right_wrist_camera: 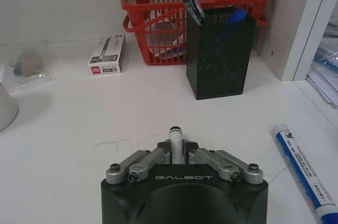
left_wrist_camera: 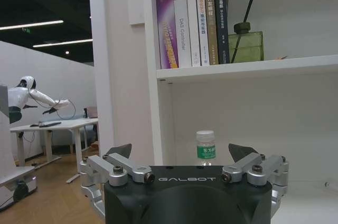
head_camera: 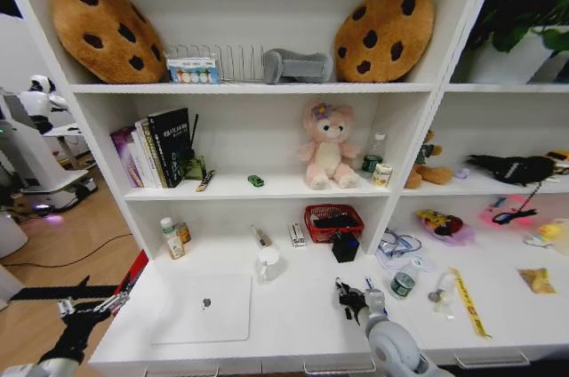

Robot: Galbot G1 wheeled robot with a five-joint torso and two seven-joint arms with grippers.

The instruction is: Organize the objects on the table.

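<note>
My right gripper is shut on a slim marker, a white barrel with a dark tip, low over the white table. It points at a black mesh pen cup holding a blue pen. In the head view this right gripper is at the table's front middle. A closed silver laptop lies to its left. A green toy car sits on the shelf above. My left gripper hangs open off the table's left end, and the left wrist view shows the left gripper empty.
A red basket stands behind the pen cup, with a small box beside it. A blue-and-white marker lies beside my right gripper. A white mug, bottles and a water bottle stand on the table. Books stand at the shelf's left end.
</note>
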